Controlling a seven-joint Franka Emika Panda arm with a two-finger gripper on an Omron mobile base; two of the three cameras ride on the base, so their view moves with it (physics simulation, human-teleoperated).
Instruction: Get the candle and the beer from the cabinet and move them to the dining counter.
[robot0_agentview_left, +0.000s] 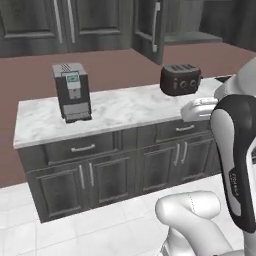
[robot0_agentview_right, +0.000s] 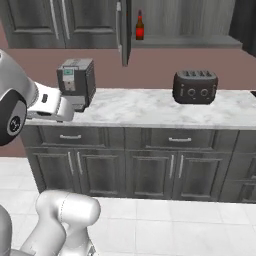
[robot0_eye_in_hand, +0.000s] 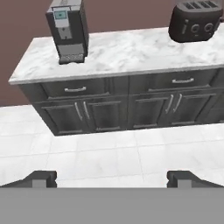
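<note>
A: Where's the beer (robot0_agentview_right: 140, 27)?
B: Upright on the shelf of the open cabinet (robot0_agentview_right: 180, 20), high above the surface (robot0_agentview_right: 150, 107).
A: And the fingers (robot0_eye_in_hand: 112, 178)?
B: Spread wide, holding nothing, aimed down at the floor, well below the bottle. Reach must go up.

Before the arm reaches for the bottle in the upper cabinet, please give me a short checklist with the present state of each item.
1. Cabinet door open: ok.
2. Beer upright on the shelf: ok.
3. Candle located: cannot tell.
4. Claw open and holding nothing: ok.
5. Claw pointed at the shelf: not ok, it looks at the floor and lower cupboards.
6. Toaster and coffee machine stand below the shelf, clear of the beer: ok.
</note>
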